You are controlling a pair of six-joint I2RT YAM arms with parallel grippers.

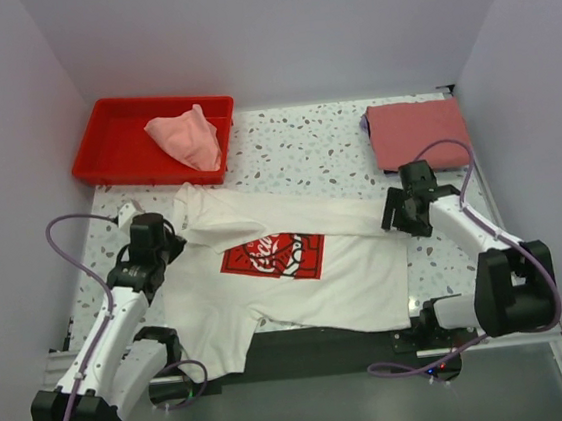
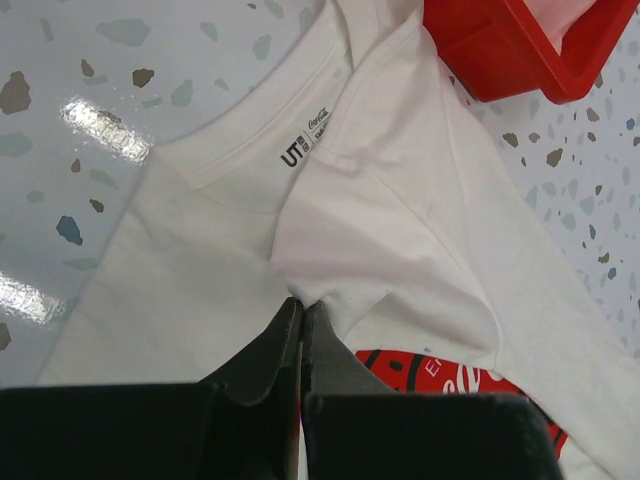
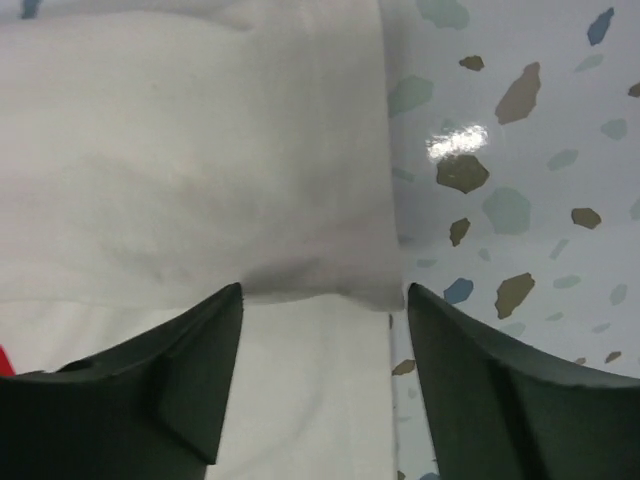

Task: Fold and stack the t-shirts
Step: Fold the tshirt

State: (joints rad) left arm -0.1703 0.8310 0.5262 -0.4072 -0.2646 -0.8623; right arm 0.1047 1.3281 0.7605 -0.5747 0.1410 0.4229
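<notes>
Overhead: white tee (image 1: 308, 278) flat at centre, mid-fold; pink tee (image 1: 188, 138) in tray (image 1: 104, 154).
Left wrist: left gripper (image 2: 301, 306) clamped on white tee near collar.
Right wrist: right gripper (image 3: 325, 292) open over folded edge, empty.
Next: likely right must grip hem, then carry fold across.

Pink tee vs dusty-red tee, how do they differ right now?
The pink tee is crumpled in a heap; the dusty-red tee is folded flat into a rectangle. The pink tee sits in the red tray, wholly inside its rim; the dusty-red tee lies on the table at the far right. Shared: both sit along the table's far edge.
</notes>
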